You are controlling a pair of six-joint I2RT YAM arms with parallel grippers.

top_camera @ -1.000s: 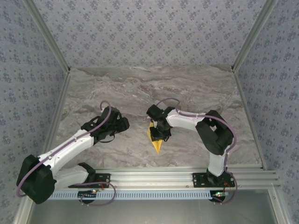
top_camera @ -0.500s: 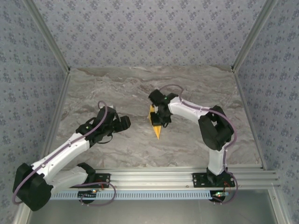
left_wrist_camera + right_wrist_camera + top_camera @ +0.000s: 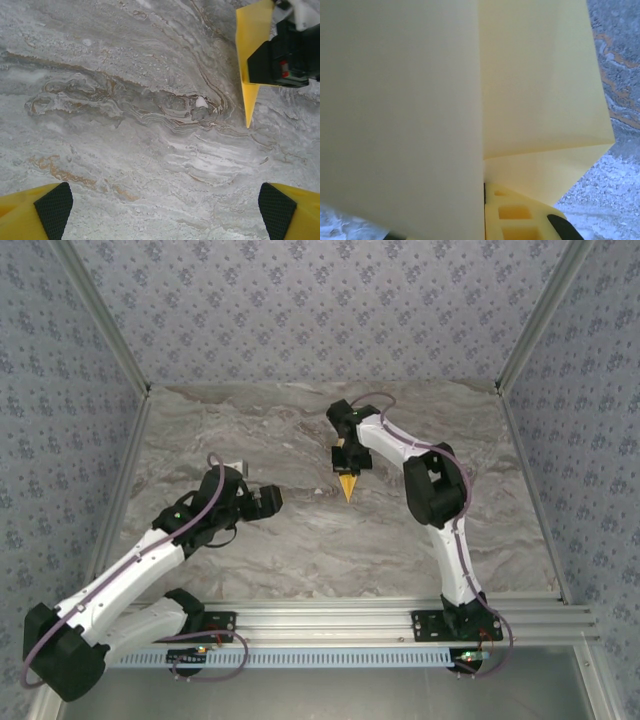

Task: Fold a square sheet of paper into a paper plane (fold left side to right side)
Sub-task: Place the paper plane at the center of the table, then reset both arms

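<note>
The square sheet of paper now has the form of a slim yellow paper plane [image 3: 347, 485], its point toward the near edge. My right gripper [image 3: 350, 462] is shut on its wide end and holds it over the back middle of the table. In the right wrist view the plane's folded wings [image 3: 420, 100] rise right in front of the camera from between the yellow fingers [image 3: 520, 215]. In the left wrist view the paper plane [image 3: 251, 55] hangs at the upper right. My left gripper [image 3: 270, 498] stands open and holds nothing, well left of the plane, its pads [image 3: 52, 207] wide apart over bare marble.
The marble tabletop [image 3: 300, 550] is bounded by patterned walls at the left, right and back. An aluminium rail [image 3: 340, 620] with both arm bases runs along the near edge.
My right arm has carried the paper plane from the table's middle toward the back. My left gripper has opened wide and risen slightly.
</note>
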